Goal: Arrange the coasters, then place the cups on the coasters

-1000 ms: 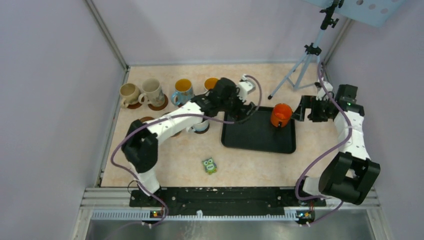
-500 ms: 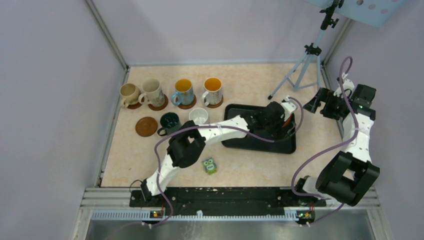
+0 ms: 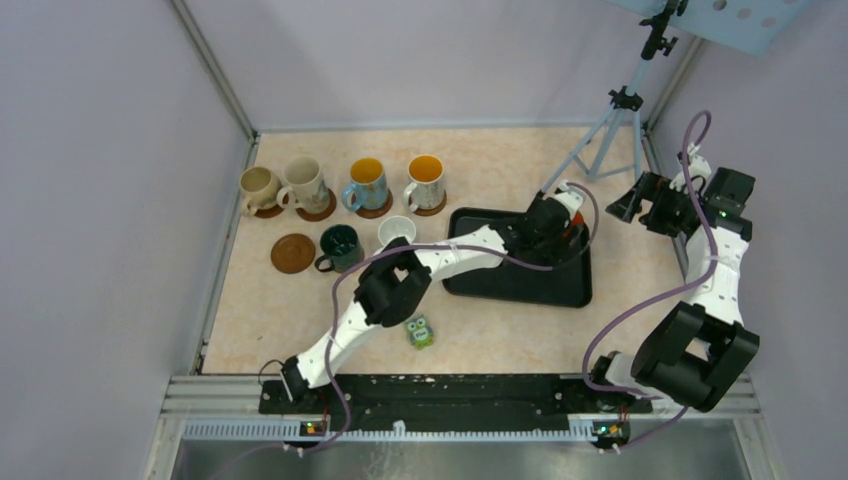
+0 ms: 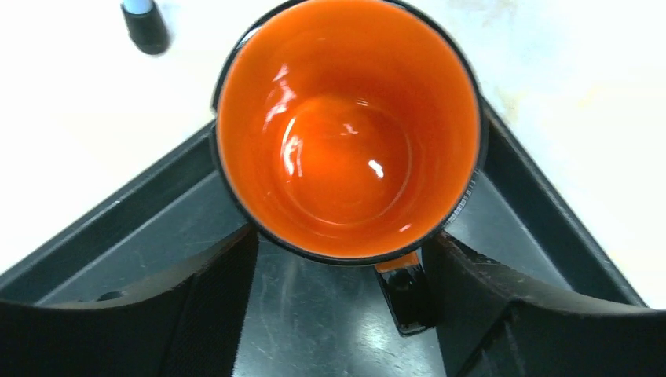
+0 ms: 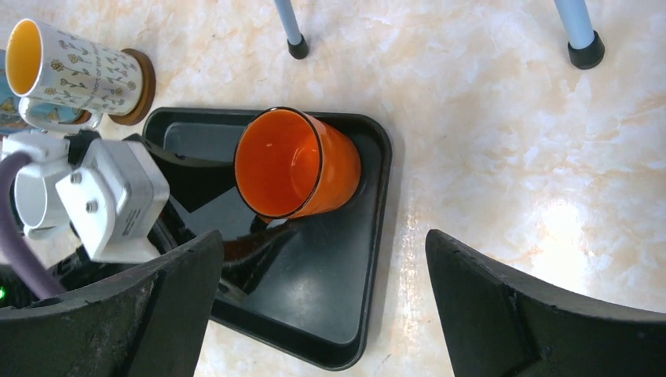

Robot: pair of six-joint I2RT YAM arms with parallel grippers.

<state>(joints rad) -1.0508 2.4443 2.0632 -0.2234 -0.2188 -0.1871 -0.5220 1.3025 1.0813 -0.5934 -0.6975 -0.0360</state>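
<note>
The left arm is stretched across the surface (image 3: 500,170) to the far right corner of the black tray (image 3: 500,282), where the small orange cup (image 4: 345,126) is stood upright with its dark handle turned toward the left wrist camera. The left tool (image 4: 339,239) is seen spread apart, one of its fingers (image 4: 196,306) on each side of the cup's lower wall; whether the pads are pressed against the cup cannot be told. The right tool (image 5: 323,243) is held above the surface just to the right of the tray, its jaws parted wide with nothing between them. Along the far left of the surface four cups are lined up in a row, each set on one of the coasters (image 3: 325,212): from left to right a beige cup (image 3: 258,188), a cream cup (image 3: 303,183), a blue-handled cup (image 3: 366,182) and a flowered cup (image 3: 425,180) with an orange inside. Nearer than that row a bare coaster (image 3: 293,252) is laid flat, with a dark green cup (image 3: 340,245) just to its right and a white cup (image 3: 397,232) beside that; whether discs lie beneath these two cannot be made out. A small green owl figure (image 3: 419,331) is placed near the front, apart from the tray's near left corner. A tripod (image 3: 612,120) is stood at the far right, one foot close to the tray's far edge.
</note>
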